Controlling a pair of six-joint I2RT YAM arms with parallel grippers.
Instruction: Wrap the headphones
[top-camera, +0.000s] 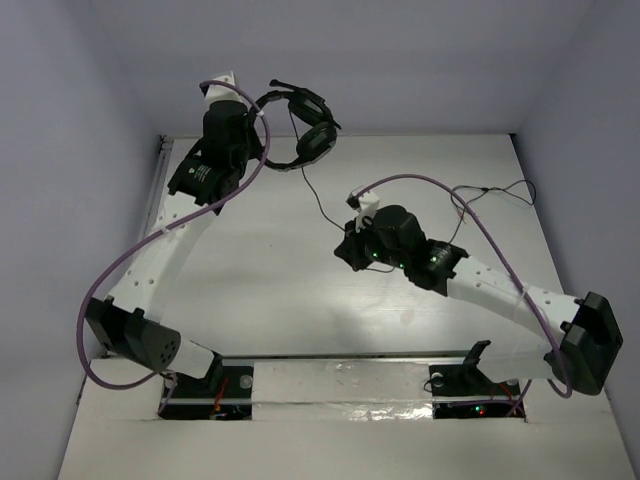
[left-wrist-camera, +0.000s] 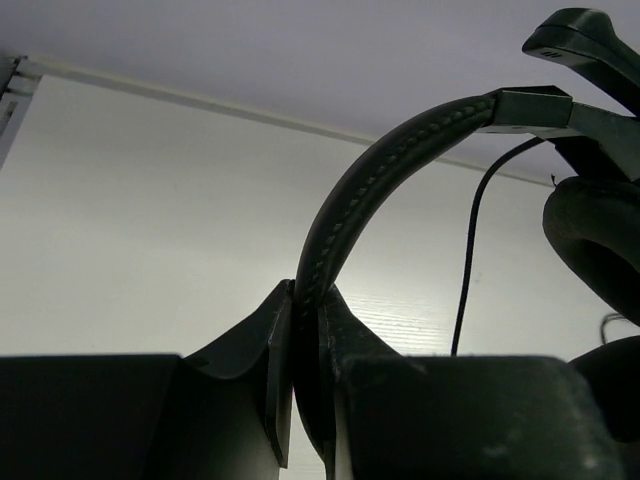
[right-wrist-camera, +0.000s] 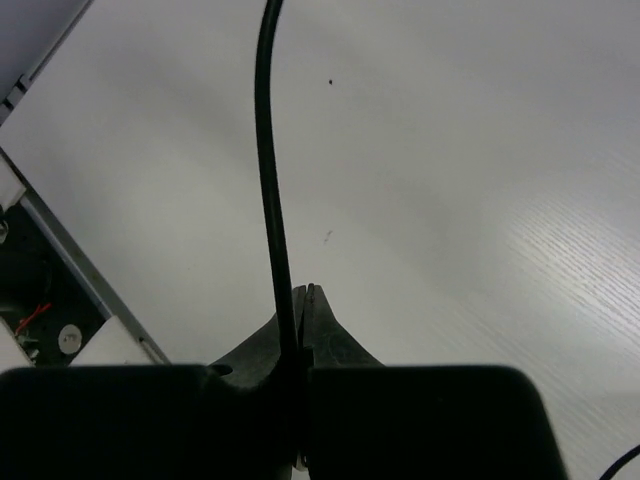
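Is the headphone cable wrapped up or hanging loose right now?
Loose: the cable runs free from the headphones to the right gripper, none wound around the headband.

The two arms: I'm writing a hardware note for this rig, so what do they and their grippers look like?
Both the left arm and right arm have white links dotted with small holes, bulky black joint housings and a thick purple cable running alongside. Small green lights glow on the right wrist. The gripper fingers are matte black, tapering wedges.
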